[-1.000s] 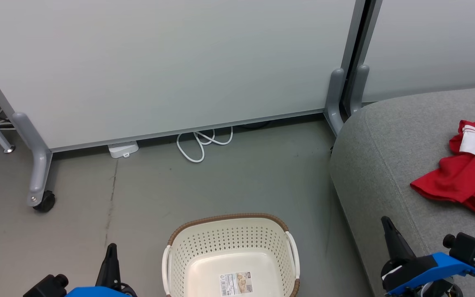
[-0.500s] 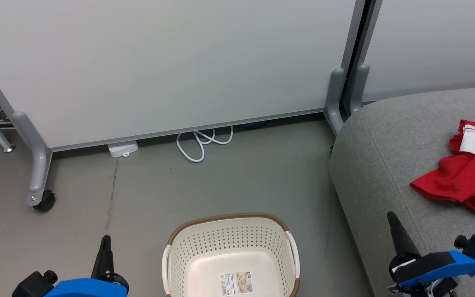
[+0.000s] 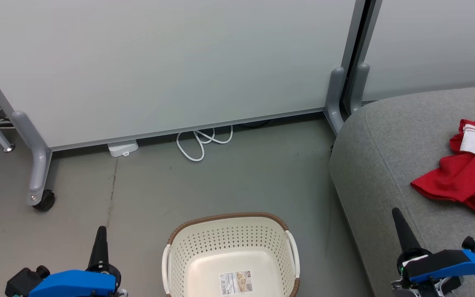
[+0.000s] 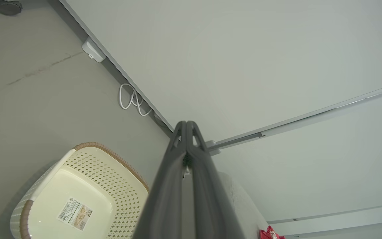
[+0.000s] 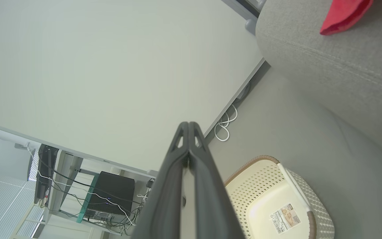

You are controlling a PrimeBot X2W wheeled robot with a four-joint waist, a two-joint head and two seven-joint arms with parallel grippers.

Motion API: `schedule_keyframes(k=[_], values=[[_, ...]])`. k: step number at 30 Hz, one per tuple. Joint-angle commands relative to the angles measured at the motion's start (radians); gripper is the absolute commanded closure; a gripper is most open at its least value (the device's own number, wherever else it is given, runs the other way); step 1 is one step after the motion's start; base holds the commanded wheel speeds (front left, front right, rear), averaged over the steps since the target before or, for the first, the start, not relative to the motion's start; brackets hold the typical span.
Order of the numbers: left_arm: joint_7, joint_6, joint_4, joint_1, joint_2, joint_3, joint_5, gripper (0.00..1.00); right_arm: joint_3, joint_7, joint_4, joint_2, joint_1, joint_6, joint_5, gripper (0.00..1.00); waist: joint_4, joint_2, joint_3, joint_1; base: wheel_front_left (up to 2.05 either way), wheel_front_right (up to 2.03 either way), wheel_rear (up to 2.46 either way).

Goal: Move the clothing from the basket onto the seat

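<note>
Pale partition panels (image 3: pixel 159 62) across the back, on grey legs. Grey floor (image 3: pixel 241 177) below. At the right, the light-grey seat (image 3: pixel 386 156), carrying the red-and-white clothing (image 3: pixel 456 181) crumpled in a heap near the head view's right edge, well apart from the basket. Cream basket (image 3: pixel 225 217) upright on the floor, just left of the seat. Left claw (image 3: pixel 101 229) left of the basket, fingers pressed together, gripping nothing. Right claw (image 3: pixel 396 211) over the seat's front edge, likewise closed and empty. White cable (image 3: pixel 198 144) looped at the panel's foot. Label sticker (image 3: pixel 236 283) on the basket's bare bottom.
</note>
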Motion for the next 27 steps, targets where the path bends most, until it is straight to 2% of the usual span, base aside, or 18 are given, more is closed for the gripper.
schedule_keyframes(k=[1,27], values=[[0.008,-0.001,-0.015,-0.03,0.0,0.007,-0.024,1.0,-0.004,0.004,-0.016,-0.001,-0.026,0.0,0.032,1.0,0.0,0.0,0.0,-0.0001,0.0,0.0,0.0],[0.073,-0.001,-0.048,-0.058,-0.001,0.04,-0.243,1.0,-0.027,0.038,-0.038,-0.001,-0.032,0.0,0.282,1.0,0.0,0.0,0.004,-0.0001,0.0,0.0,0.0]])
